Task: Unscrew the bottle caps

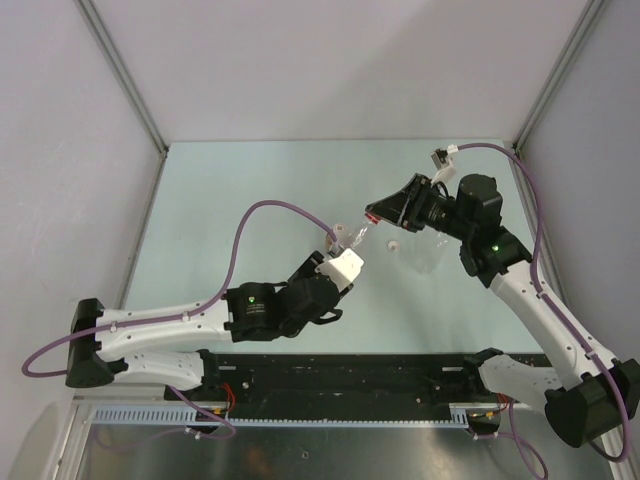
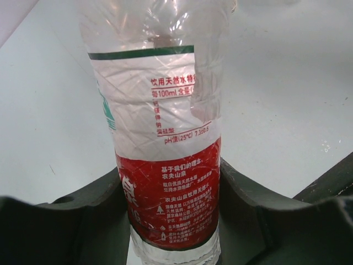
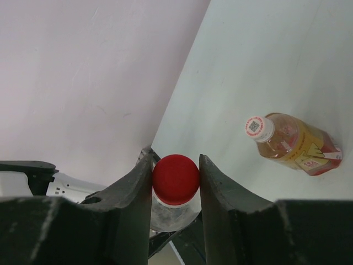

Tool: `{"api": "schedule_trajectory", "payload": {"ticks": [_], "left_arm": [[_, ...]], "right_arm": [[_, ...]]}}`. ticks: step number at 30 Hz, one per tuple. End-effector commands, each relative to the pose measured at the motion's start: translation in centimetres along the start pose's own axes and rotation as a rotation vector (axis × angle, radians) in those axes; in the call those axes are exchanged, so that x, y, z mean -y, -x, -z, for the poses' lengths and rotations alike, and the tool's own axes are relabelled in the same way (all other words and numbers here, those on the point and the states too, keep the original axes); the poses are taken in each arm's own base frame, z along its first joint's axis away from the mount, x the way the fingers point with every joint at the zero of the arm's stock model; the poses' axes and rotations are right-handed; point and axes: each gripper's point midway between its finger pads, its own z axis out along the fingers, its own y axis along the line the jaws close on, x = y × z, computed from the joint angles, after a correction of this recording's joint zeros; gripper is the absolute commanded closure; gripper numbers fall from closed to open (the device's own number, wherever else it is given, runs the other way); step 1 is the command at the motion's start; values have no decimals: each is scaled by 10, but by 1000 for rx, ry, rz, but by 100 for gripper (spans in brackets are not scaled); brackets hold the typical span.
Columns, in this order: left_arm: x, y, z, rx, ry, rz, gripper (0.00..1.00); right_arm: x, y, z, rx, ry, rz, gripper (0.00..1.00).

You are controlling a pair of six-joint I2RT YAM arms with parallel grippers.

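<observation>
Over the middle of the pale table (image 1: 250, 190) the two arms meet on one bottle. The left gripper (image 2: 172, 185) is closed around the labelled bottle (image 2: 165, 127), its dark fingers (image 2: 242, 215) pressing both sides of the red lower band of the label, with the white band and printed text running away from the wrist. From above, that bottle slants out from the left gripper toward the right arm, neck end leading. The right gripper (image 3: 175, 164) is closed in on the red cap (image 3: 175, 179) at the neck, one finger tight against each side, and a little of the clear neck shows just below the cap. Well off to one side in the right wrist view, an amber bottle (image 3: 298, 144) stands upright on the table, its white cap (image 3: 256, 128) on and carrying a small printed code. In the overhead view a small white round piece (image 1: 393, 246) sits on the table near the right gripper; I cannot tell what it is.
</observation>
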Motion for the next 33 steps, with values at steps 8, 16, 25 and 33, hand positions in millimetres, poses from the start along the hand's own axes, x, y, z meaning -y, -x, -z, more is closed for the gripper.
{"api": "schedule_trajectory", "payload": {"ticks": [8, 16, 25, 33], "left_arm": [[7, 15, 9, 56, -75, 87, 100], [35, 35, 30, 192, -372, 162, 100], [58, 63, 82, 401, -763, 206, 100], [81, 71, 122, 479, -1041, 166, 100]], "right_arm": [[-58, 15, 15, 30, 219, 165, 100], [-87, 15, 35, 60, 328, 315, 100], [-123, 7, 63, 85, 508, 460, 100], [-153, -9, 90, 70, 709, 582, 100]]}}
